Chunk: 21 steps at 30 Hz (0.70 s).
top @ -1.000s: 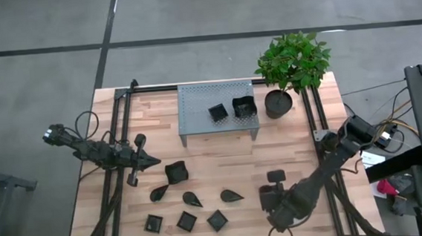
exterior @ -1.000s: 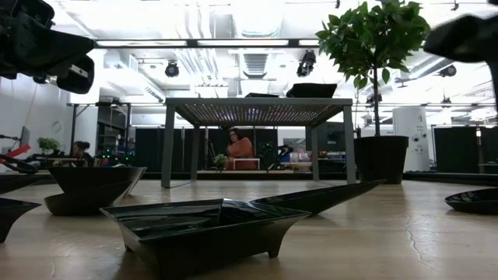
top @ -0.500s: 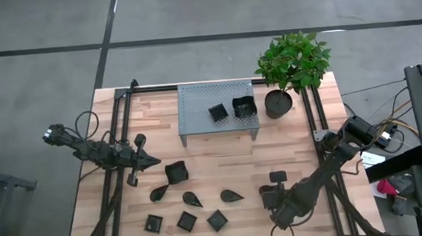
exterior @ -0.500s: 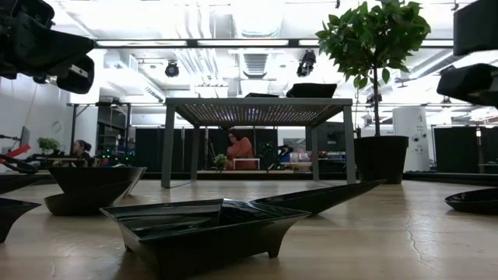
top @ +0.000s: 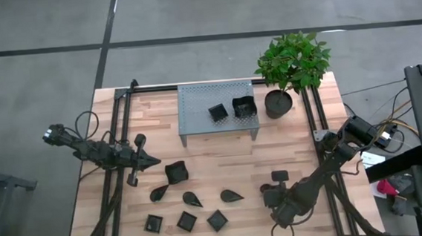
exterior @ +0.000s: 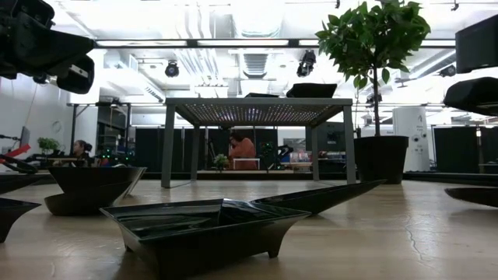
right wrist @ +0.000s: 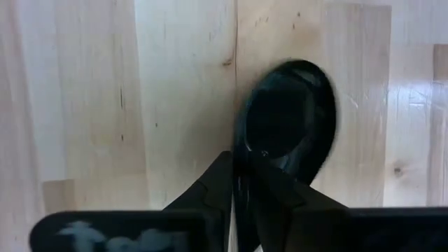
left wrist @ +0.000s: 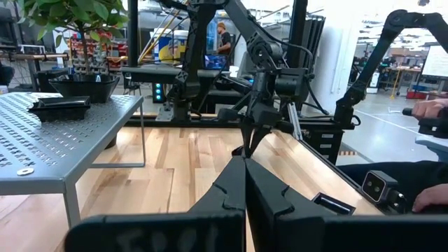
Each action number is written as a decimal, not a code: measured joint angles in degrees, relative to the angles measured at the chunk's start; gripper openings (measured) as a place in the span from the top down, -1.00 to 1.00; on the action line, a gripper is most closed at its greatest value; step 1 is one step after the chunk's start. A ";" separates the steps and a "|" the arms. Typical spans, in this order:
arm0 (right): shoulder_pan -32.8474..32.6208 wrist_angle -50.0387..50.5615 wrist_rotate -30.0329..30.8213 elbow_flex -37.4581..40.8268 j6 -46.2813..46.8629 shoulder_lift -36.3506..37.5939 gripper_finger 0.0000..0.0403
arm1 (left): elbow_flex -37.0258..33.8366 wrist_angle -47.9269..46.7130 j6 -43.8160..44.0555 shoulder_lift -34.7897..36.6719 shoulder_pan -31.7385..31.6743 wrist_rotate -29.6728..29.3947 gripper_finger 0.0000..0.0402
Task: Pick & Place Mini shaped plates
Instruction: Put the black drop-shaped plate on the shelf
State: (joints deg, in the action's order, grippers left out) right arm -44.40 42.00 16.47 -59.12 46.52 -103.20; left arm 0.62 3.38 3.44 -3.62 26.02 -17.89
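Grey concrete floor (top: 33, 26) with dark seams surrounds the wooden counter (top: 222, 173). Toward twelve o'clock, bright ceiling lights (exterior: 257, 15) hang over a seated person (exterior: 242, 149) in orange.

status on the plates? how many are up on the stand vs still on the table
Done: two plates sit on the grey stand. In hand: the right gripper is pinching the rim of a teardrop plate at the table's front right. Left: seven more on the wood, by the shut, idle left gripper.
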 joint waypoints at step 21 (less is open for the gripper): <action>0.15 2.09 11.12 -11.46 -14.34 0.02 0.96 | 0.00 0.00 0.00 0.00 0.00 0.00 1.00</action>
State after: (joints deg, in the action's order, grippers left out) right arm -44.25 44.09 27.59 -70.58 32.18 -103.18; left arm 0.62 3.38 3.44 -3.62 26.02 -17.89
